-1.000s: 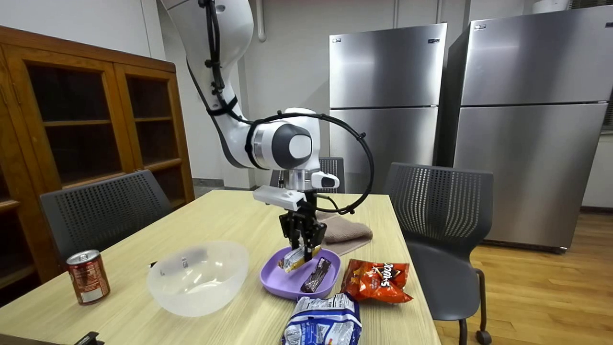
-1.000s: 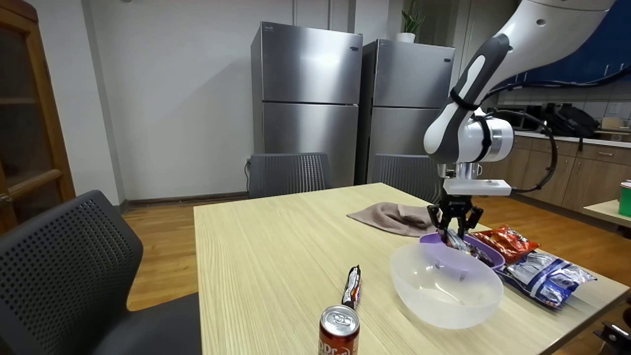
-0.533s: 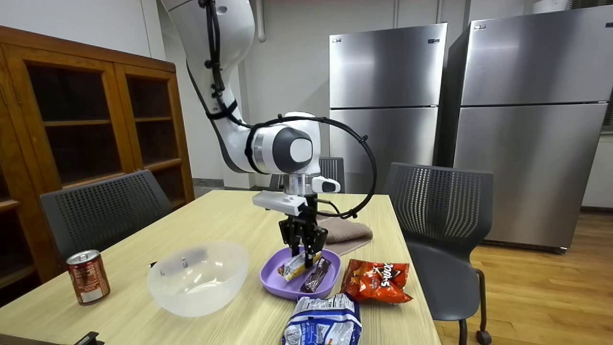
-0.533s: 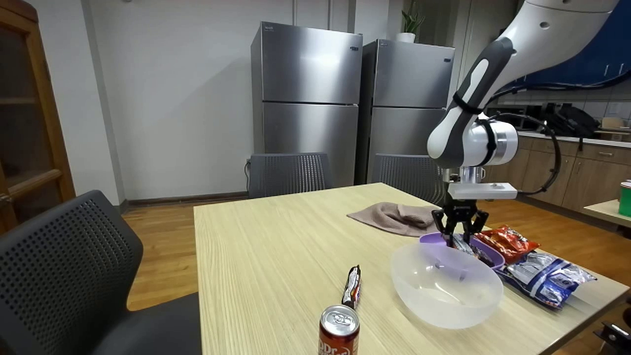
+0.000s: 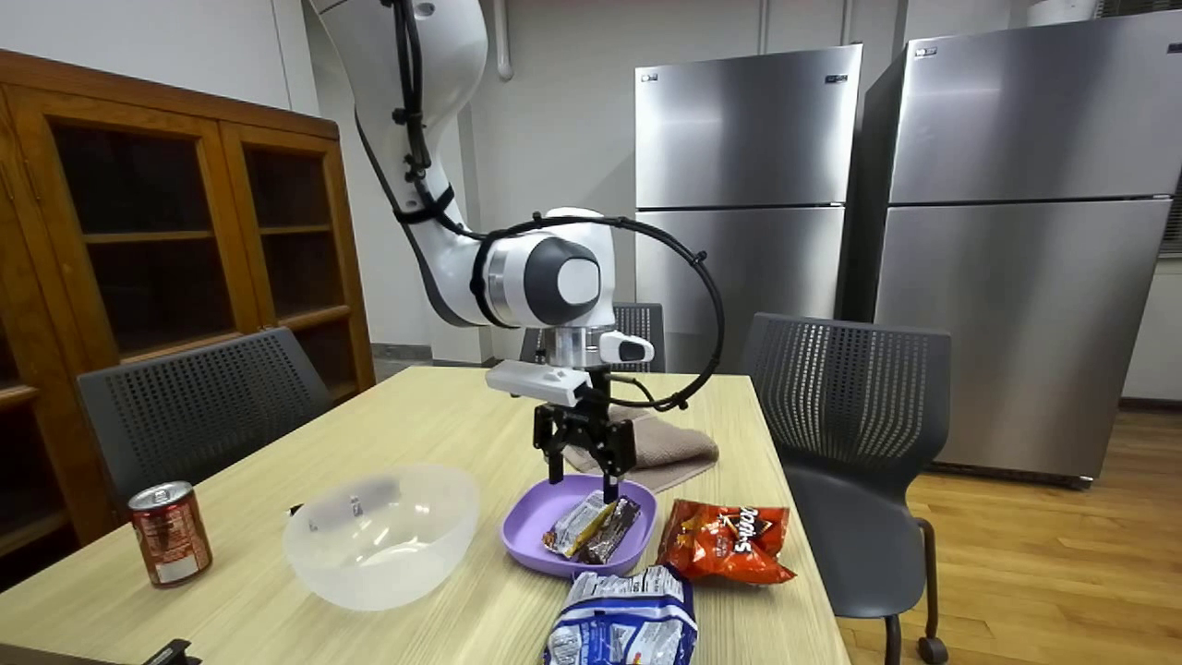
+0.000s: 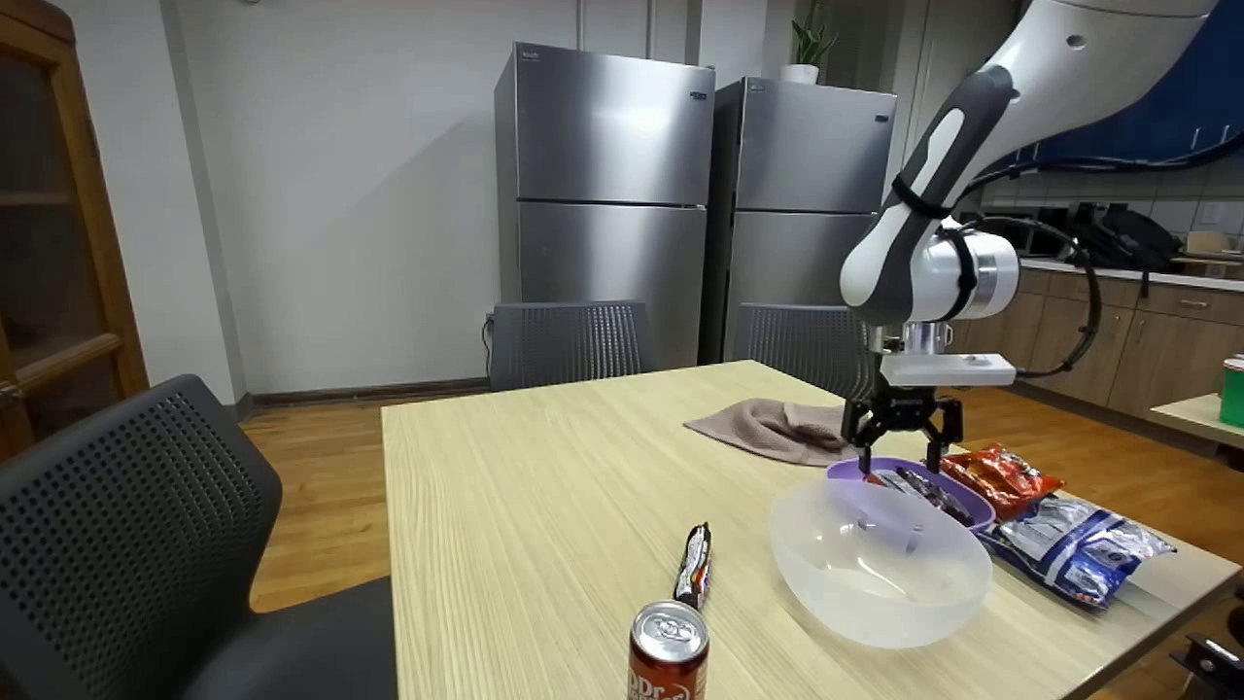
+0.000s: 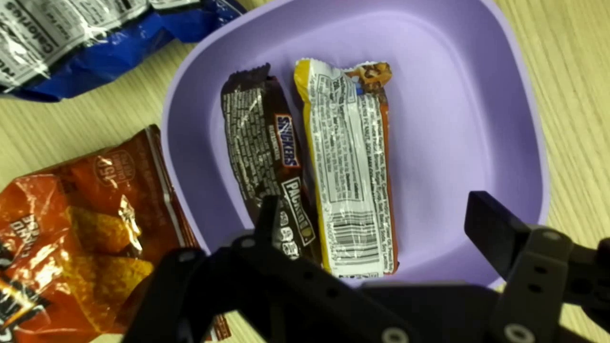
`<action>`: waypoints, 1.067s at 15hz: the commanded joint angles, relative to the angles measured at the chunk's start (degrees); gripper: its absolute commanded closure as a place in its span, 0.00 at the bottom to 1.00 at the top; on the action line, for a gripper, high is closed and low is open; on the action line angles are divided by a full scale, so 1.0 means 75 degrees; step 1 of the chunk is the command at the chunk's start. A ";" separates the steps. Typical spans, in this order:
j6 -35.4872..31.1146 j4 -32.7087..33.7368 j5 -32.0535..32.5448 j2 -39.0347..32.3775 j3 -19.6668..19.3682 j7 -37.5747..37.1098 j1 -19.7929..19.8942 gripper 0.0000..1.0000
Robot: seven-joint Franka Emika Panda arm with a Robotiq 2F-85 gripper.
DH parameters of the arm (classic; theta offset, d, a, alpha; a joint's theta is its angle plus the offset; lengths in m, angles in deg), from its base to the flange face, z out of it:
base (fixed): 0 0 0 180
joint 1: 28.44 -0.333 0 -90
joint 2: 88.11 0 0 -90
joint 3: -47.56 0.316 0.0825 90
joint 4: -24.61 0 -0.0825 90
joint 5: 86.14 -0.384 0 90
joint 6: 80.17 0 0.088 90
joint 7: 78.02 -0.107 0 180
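My gripper [image 7: 374, 202] stands wide open above a purple dish [image 7: 443, 143], with nothing held between its fingers. In the dish lies a bar in a white, yellow and orange wrapper [image 7: 350, 166], below the gap between the fingertips. Close beside it is a dark brown Snickers bar [image 7: 252, 138]; one finger [image 7: 268, 214] hides part of it in the wrist view. The other finger [image 7: 495, 228] is over the dish's bare side. Both exterior views show the open gripper [image 5: 583, 485] just above the dish, its fingertips apart from the white-and-yellow bar.
A red Doritos bag [image 5: 729, 540] and a blue-and-silver bag [image 5: 623, 619] lie near the dish. A translucent bowl [image 6: 875, 603] stands close by. Farther off are a soda can [image 5: 171, 536] and another wrapped bar [image 6: 694, 566]. A brown cloth [image 6: 777, 433] lies behind the dish.
My gripper has lowered into the dish, opened and risen again. The white-and-yellow bar that it held has been let go and now lies beside the Snickers bar.
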 commanded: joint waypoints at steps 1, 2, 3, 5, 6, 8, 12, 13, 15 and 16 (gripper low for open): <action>0.0090 -0.0287 0.0183 0.0618 0.0108 0.0102 -0.0034 0.00; 0.0088 -0.0326 0.0219 0.0736 0.0134 0.0111 -0.0072 0.00; 0.0069 -0.0368 0.0254 0.0843 0.0151 0.0106 -0.0115 0.00; 0.0066 -0.0423 0.0369 0.1028 0.0183 0.0052 -0.0259 0.00; 0.0076 -0.0437 0.0407 0.1104 0.0225 0.0043 -0.0315 0.00; 0.0037 -0.0488 0.0515 0.1231 0.0268 -0.0084 -0.0507 0.00; 0.0014 -0.0489 0.0718 0.1323 0.0449 -0.0222 -0.0941 0.00; 0.0002 -0.0491 0.0715 0.1331 0.0512 -0.0229 -0.1026 0.00; -0.0081 -0.0486 0.0721 0.1322 0.0612 -0.0354 -0.1241 0.00; -0.0100 -0.0479 0.0721 0.1318 0.0657 -0.0438 -0.1351 0.00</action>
